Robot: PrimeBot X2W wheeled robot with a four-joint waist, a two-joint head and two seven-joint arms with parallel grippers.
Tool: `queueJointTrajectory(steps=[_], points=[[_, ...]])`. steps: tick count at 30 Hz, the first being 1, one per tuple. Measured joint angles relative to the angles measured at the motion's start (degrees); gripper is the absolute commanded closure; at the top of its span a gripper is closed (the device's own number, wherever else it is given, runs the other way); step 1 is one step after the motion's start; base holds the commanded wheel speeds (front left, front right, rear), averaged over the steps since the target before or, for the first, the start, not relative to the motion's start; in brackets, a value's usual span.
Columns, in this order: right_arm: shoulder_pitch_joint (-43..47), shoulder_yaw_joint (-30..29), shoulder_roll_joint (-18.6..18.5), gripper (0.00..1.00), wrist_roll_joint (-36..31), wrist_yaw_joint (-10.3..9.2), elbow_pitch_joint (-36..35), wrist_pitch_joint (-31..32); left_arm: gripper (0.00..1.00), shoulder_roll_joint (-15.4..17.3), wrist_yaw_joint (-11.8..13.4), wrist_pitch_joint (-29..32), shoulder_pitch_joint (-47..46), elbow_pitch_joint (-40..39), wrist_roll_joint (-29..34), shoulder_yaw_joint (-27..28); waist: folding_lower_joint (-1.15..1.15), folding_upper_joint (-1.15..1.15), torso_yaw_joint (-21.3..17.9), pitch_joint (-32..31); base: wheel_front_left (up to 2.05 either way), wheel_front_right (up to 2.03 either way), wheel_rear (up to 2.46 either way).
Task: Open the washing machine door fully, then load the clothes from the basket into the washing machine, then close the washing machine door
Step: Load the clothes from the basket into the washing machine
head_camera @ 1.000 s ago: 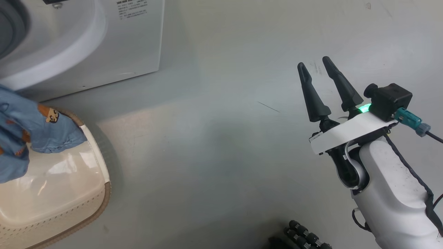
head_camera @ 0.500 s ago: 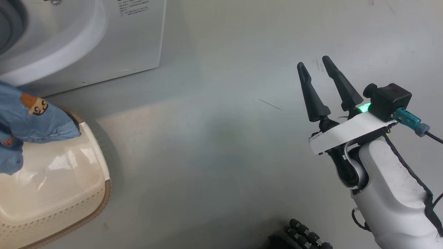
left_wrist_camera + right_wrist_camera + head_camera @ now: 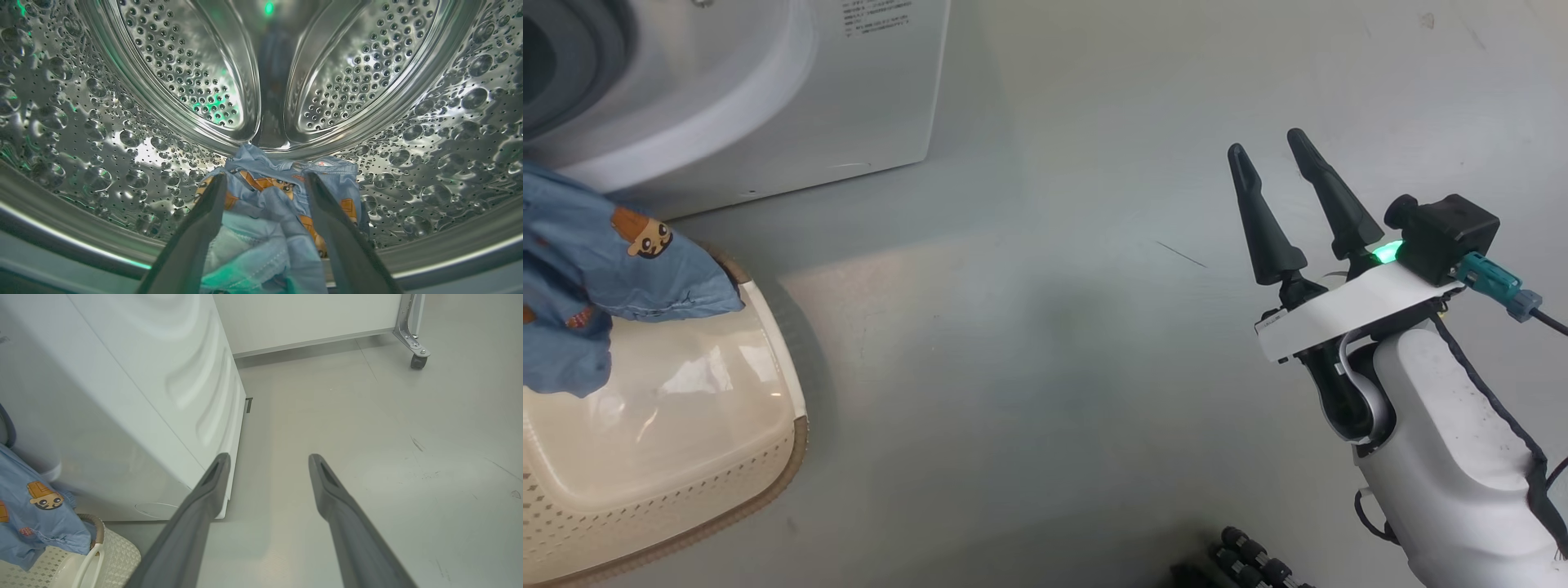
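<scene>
**STATUS: LEFT GRIPPER INSIDE DRUM, GARMENT RELEASED**

A grey floor (image 3: 1029,343) is seen across most of the head view. The washer (image 3: 768,90) is located at 11 o'clock in that view, with its white front turned toward the camera. In the right wrist view its side panel is shown from 9 to 11 o'clock. The perforated steel drum (image 3: 122,134) is shown on all sides in the left wrist view.

The basket (image 3: 686,433) is set on the floor at 8 o'clock in the head view, just in front of the washer. The clothes (image 3: 596,269), light blue with brown cartoon figures, are draped over its 11 o'clock rim. Their far end is cut off by the frame edge.

The left gripper (image 3: 265,175) is held inside the drum with its fingers spread wide, in the released condition. A blue garment (image 3: 282,196) is bunched between and below the fingers, at 6 o'clock on the drum wall. Contact between fingers and fabric cannot be judged.

The right gripper (image 3: 1265,141) is held at 3 o'clock in the head view, above the floor and well apart from washer and basket. Its fingers are spread, released, with bare floor seen between them. A green lamp (image 3: 1384,253) is lit at the finger base. A castor (image 3: 417,361) is seen at 1 o'clock in the right wrist view.
</scene>
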Motion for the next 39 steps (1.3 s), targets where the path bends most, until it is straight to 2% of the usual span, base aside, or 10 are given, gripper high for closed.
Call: queueJointTrajectory(steps=[11, 17, 30, 39], points=[[0.0, -0.2, 0.6, 0.00, 0.0, 0.00, 0.1, 0.0, 0.00, -0.3, -0.5, -0.5, 3.4, -0.8, -0.1, -0.1, 0.00, 0.00, 1.5, -1.3, 0.00, 0.00, 0.00], [0.0, -0.9, 0.4, 0.00, 0.0, 0.00, 0.2, 0.0, 0.00, -1.5, -0.7, -0.9, 7.3, -2.5, -0.2, -0.7, 0.00, 0.00, 2.6, -2.2, 0.00, 0.00, 0.00], [0.0, -1.0, -0.2, 0.00, -0.4, 0.00, 0.3, 0.0, 0.00, -1.8, -1.0, -1.0, 17.4, -14.6, 0.4, 1.9, 0.00, 0.00, 4.9, -4.4, 0.00, 0.00, 0.00], [0.1, -0.5, -0.4, 0.00, -0.4, 0.00, 0.5, 0.0, 0.00, -4.8, -1.0, -1.0, 27.1, -23.4, 0.0, 4.6, -0.01, 0.00, 5.9, -6.0, 0.00, 0.00, 0.00]])
